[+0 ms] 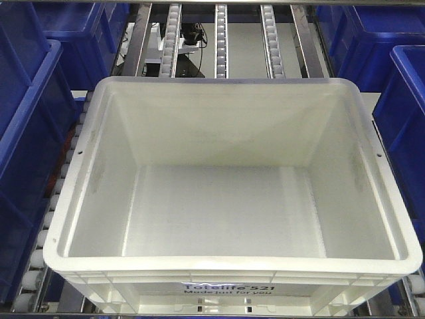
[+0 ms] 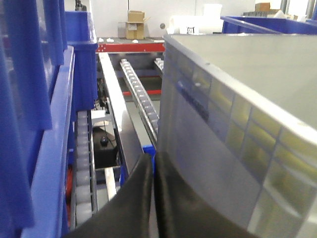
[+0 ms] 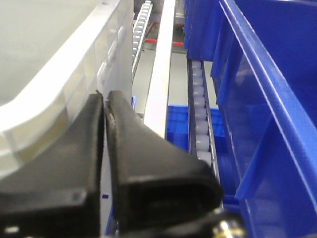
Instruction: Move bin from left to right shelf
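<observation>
Looking down into the bin (image 1: 226, 267), sitting square on the roller tracks (image 1: 220, 40) of a shelf lane, filling most of the front view and hemmed in by blue bins (image 1: 26, 166) on both sides; not being able to tell from these views alone which shelf of the two. Holding the left gripper (image 2: 153, 161) low in the narrow gap between the bin's left wall (image 2: 223, 148) and the neighbouring blue bin (image 2: 44, 148), fingers drawn together tip to tip with nothing between them. Holding the right gripper (image 3: 105, 96) likewise against the opposite flank, just beside the ribbed rim (image 3: 59, 84), fingers closed on themselves and clamping nothing. Probably keeping both pairs of fingers together so as to be using them as blunt paddles, squeezing the crate between the two arms rather than pinching a rim too thick for either jaw. Probably staying low and close to the walls for lack of room, the blue bins (image 3: 267, 99) crowding each side. Not showing plainly whether touching the plastic or only hovering just beside it. Appearing white and slightly translucent, rectangular with rounded corners, and empty. Carrying a thick rim braced underneath by a grid of ribs, catching the light in pale squares in the left wrist view. Bearing "Totelife 521" and "Made just for you" on the front face, and showing faint grey scuffing on the inner left wall.
</observation>
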Motion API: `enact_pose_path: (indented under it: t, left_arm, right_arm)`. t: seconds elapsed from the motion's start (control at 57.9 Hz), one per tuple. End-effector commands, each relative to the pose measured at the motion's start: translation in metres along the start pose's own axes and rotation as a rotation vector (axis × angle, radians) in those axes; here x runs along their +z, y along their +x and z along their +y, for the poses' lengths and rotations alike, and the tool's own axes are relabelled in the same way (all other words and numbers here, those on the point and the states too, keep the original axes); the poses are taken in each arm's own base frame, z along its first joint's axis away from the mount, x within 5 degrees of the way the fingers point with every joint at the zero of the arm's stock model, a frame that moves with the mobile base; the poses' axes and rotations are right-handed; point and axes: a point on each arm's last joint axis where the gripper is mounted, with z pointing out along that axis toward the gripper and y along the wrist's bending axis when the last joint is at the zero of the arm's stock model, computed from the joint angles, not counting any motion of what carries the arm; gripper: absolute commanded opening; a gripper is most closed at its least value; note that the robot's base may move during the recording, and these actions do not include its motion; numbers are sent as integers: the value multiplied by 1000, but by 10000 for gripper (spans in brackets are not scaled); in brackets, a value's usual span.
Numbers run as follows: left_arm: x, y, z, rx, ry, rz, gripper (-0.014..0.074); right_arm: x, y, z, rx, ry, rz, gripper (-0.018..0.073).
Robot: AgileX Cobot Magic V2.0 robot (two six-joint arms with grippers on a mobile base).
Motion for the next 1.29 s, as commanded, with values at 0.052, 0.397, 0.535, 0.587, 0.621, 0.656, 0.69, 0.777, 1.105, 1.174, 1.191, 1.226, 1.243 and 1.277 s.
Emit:
enact_pose_path:
  t: [0.052,0.397,0.535,0.587,0.621,0.656,0.69,0.777,1.105,1.174,1.191,1.226,1.243,1.277]
  left_arm:
    - [-1,-11,0,-23,9,-159,-6]
    - [-3,-19,-1,-162,28,-225,-6]
    - [-5,-33,-2,-185,29,-173,-6]
    - [-7,-40,-3,-186,30,-167,-6]
    - [-8,-44,-3,-186,32,-162,-6]
    - [-10,-48,-4,-185,32,-158,-6]
    - [-11,-52,-4,-185,32,-150,-6]
    - [-14,-58,-5,-204,36,-123,-6]
    - [-31,-90,-16,-132,114,-68,-6]
    - [-34,-96,-18,-120,133,-79,-6]
    - [-35,-98,-18,-120,136,-83,-6]
    - [-36,-100,-19,-120,144,-87,-6]
    - [-37,-101,-20,-120,147,-88,-6]
    - [-37,-102,-20,-126,153,-85,-6]
  right_arm:
    - [-1,-7,-2,28,26,-133,-8]
    - [-4,-28,-2,275,-2,-129,-8]
    - [-7,-38,-1,289,-25,-83,-8]
    - [-7,-38,0,296,-27,-79,-8]
    - [-7,-38,0,308,-29,-74,-8]
    - [-7,-38,0,320,-31,-71,-8]
    - [-7,-37,0,326,-33,-68,-8]
    - [-7,-37,1,337,-37,-61,-8]
    - [-10,-48,1,341,-48,-68,-8]
    - [-11,-51,1,347,-54,-69,-8]
    - [-12,-53,1,352,-56,-72,-8]
    - [-13,-56,2,359,-62,-71,-8]
    - [-14,-58,2,361,-65,-68,-8]
    - [-15,-61,2,363,-72,-62,-8]
